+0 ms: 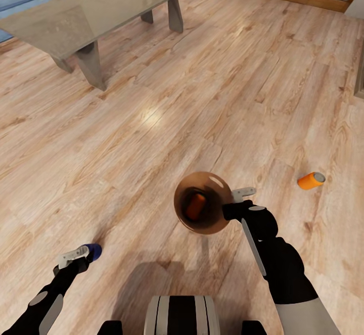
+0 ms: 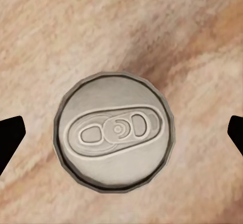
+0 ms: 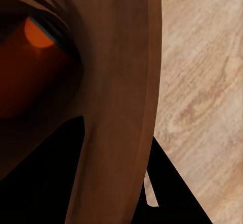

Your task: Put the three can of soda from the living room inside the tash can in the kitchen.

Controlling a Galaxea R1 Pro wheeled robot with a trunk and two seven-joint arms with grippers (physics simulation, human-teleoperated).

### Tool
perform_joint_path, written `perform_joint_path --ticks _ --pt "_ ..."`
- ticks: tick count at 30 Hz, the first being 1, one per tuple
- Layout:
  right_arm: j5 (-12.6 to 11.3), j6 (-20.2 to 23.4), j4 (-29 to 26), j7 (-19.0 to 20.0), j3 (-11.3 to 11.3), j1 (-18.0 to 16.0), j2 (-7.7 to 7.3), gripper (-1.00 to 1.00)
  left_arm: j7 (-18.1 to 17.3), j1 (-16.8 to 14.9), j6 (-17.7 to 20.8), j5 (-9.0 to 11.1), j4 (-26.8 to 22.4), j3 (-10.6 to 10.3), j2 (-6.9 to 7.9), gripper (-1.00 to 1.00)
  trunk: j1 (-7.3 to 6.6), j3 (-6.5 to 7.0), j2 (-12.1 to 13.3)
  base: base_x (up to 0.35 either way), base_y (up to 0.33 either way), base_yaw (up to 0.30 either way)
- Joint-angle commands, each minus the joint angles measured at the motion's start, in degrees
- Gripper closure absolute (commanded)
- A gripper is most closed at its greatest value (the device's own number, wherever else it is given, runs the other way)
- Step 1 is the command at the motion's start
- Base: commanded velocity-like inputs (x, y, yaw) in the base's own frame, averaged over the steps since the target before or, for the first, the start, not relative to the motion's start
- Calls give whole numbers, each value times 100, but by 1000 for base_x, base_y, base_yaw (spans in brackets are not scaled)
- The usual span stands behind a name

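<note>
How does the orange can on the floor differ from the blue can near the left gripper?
The orange can stands upright on the wood floor, far from either gripper; the blue can stands upright, its silver top facing the left wrist camera, and sits between the open fingers of the left gripper. Their colours differ. Both are small drink cans with silver tops, outside the trash can.

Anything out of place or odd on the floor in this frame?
Yes. An orange can stands upright on the wood floor, right of the bin held by the right pincer. A second orange can is already inside the bin.
</note>
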Motion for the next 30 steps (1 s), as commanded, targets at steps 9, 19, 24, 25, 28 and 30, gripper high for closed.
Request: perform_joint_path --ticks 9,19,24,25,28,30 --pt "-89 -2 -3 7 1 -2 0 100 0 -1 0 0 -3 -1 0 -100 88 -72 -162 0 0 0" --pt "-91 -2 -3 6 2 -2 1 100 0 -1 0 0 0 -2 0 -100 241 -198 -443 0 0 0" --pt "-91 -2 -3 8 2 -2 7 100 0 0 0 0 0 -3 0 -100 288 -256 -524 0 0 0" --pt "-92 -2 -3 7 2 -2 7 100 0 0 0 0 0 -3 0 -100 291 -278 -526 0 0 0" --pt "-92 -2 -3 9 2 -2 7 100 0 0 0 0 -1 -4 0 -100 293 -300 -527 0 0 0" --pt "-92 -2 -3 8 1 -2 6 100 0 0 0 0 -2 -4 0 -100 293 -300 -527 0 0 0"
